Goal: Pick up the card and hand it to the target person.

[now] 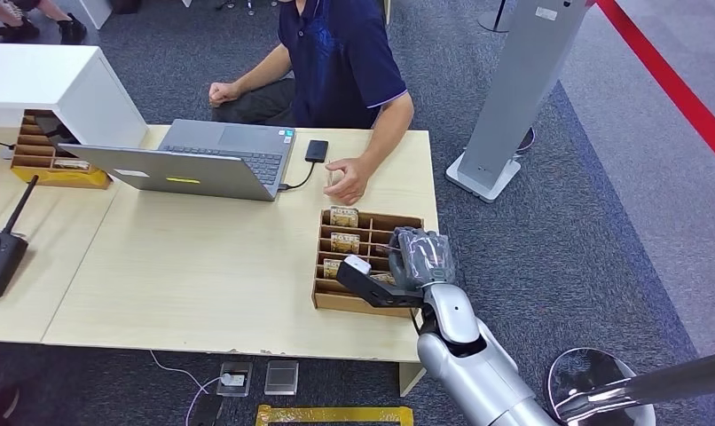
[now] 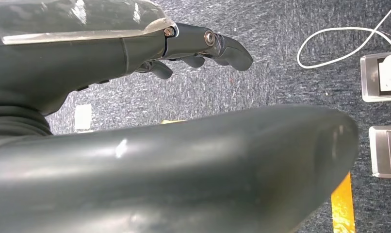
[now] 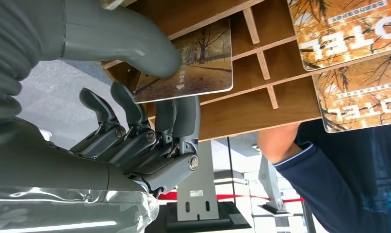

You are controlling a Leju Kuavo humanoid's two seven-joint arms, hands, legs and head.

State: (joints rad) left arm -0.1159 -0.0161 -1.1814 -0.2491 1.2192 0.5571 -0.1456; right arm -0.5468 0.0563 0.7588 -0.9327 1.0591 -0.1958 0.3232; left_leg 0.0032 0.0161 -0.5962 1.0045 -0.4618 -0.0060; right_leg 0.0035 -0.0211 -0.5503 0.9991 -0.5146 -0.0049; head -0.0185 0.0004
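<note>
At tabletop (image 1: 203, 266) edge, right hand (image 3: 150, 111) pinches one card (image 3: 193, 63) over the wooden organizer (image 1: 372, 257); several more cards (image 3: 339, 29) beside. Left hand (image 2: 193, 48) slack, holding nothing.

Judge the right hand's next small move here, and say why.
Probably lift the card straight up out of the wooden organizer: the right hand already pinches it between thumb and fingers, it sits over the compartments, and the seated person's hand waits just beyond the box.
</note>
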